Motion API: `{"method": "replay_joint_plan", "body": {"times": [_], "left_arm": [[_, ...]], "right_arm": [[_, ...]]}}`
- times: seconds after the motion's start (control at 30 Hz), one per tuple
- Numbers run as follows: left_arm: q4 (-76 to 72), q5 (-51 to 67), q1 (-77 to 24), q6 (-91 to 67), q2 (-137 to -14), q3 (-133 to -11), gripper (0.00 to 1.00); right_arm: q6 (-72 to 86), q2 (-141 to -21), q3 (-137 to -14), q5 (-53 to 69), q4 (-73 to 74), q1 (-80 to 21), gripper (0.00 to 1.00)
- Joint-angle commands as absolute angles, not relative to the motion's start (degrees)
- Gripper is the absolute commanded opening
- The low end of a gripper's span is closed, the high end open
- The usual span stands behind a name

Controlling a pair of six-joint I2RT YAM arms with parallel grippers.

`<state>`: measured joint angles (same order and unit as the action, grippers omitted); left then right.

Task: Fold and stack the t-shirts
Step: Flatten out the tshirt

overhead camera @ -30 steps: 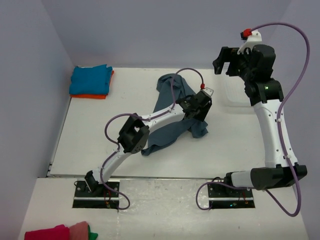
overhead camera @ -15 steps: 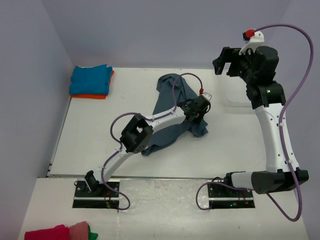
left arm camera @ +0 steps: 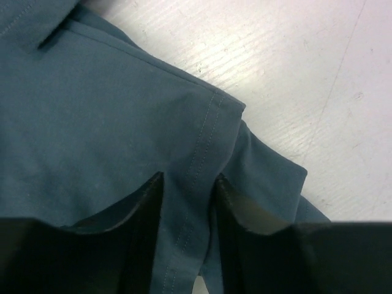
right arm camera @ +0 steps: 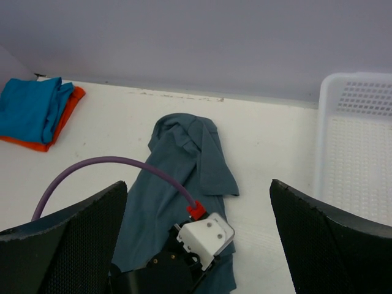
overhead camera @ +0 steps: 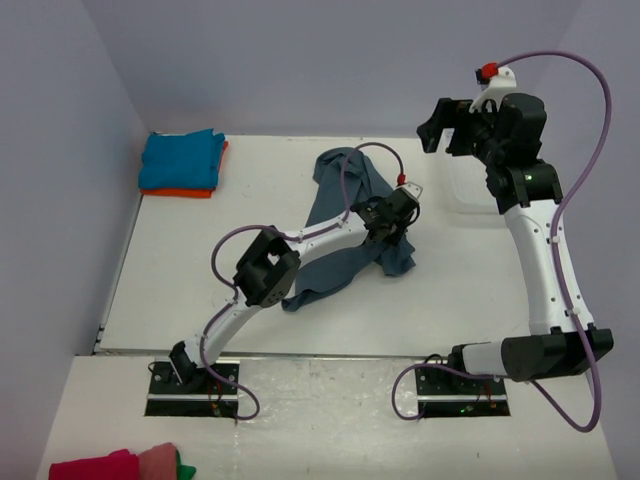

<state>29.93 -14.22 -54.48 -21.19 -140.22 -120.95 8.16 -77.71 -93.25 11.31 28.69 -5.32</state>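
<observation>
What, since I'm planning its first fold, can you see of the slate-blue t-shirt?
The slate-blue t-shirt is soft, matte cloth with stitched hems. It lies unfolded and rumpled in the middle of the table, stretched diagonally from the far centre toward the near left, with a bunched part at the far end. The left gripper is down on its right edge, fingers astride a stitched hem; whether they pinch the cloth cannot be told. No other object touches it.

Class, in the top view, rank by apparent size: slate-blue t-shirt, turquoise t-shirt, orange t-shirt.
Largest: slate-blue t-shirt, spread out.
Then turquoise t-shirt, folded.
Smallest: orange t-shirt, only its edge shows beneath the turquoise one.
</observation>
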Motion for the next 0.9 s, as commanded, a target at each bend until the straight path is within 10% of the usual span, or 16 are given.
{"method": "replay_joint_plan", "body": {"times": [0.0,0.27,0.4,0.87], "left_arm": [[28.3,-15.6,-54.2,-19.3,-135.5,-120.6,0.36],[28.1,-15.2,-53.7,-19.4,-136.1,-121.0,0.28],[28.1,-15.6,-53.5,-20.2,-135.1,-120.5,0.00],[22.1,-16.2,-54.6,-21.4,-112.8,-99.4,0.00]], "right_arm": [[9.0,-78.0,-93.8,12.7,27.0,-5.2,0.99],[9.1,-77.7,-93.2,13.1,26.8,-5.3,0.99],[9.3,-77.8,-93.5,13.8,26.9,-5.2,0.99],[9.8,-81.7,-92.7,16.2,27.5,-5.8,0.99]]}}
